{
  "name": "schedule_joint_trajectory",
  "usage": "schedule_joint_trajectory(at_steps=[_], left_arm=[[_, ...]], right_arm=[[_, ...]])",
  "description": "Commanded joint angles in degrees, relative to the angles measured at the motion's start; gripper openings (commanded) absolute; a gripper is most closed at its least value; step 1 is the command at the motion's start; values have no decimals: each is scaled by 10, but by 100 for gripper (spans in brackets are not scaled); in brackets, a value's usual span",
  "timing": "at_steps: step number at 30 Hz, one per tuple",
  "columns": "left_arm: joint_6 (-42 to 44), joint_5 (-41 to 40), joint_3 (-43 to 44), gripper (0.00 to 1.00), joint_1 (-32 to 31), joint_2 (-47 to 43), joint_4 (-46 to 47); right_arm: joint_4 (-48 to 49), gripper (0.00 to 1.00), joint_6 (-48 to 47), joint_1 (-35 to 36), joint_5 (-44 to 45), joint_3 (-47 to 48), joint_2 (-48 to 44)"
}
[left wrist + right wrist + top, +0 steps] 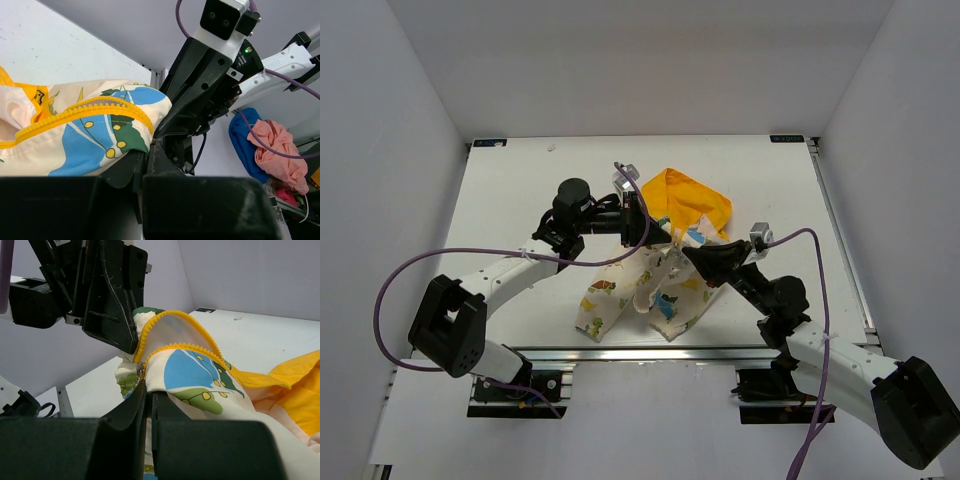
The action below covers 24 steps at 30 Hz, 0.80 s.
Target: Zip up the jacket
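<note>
Jacket (665,295): held up at front edge, pinched from 2 sides. At right gripper (148,390): fingers pressed together on cream fabric, directly under zipper slider (140,371). At left gripper (148,150): nearly closed, nipping printed fabric at fingertips, tip to tip with right gripper. Just beyond tips: 2 yellow zipper rows (172,345) parted, arching away. Farther past both grippers: yellow hood (692,200) flat on white table (515,190), rest of jacket draped down below tips.
</note>
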Motion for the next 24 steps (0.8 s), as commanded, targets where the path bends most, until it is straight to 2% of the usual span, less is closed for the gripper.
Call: schedule_joint_trajectory(at_steps=[1, 6, 24], left_arm=[[-5, 11, -2, 9, 1, -5, 20], [-11, 5, -5, 5, 1, -6, 25], [-24, 15, -14, 4, 0, -10, 48]], right_arm=[[55, 0, 3, -1, -11, 27, -2], [56, 0, 8, -1, -20, 26, -1], [57, 0, 19, -1, -18, 32, 16]])
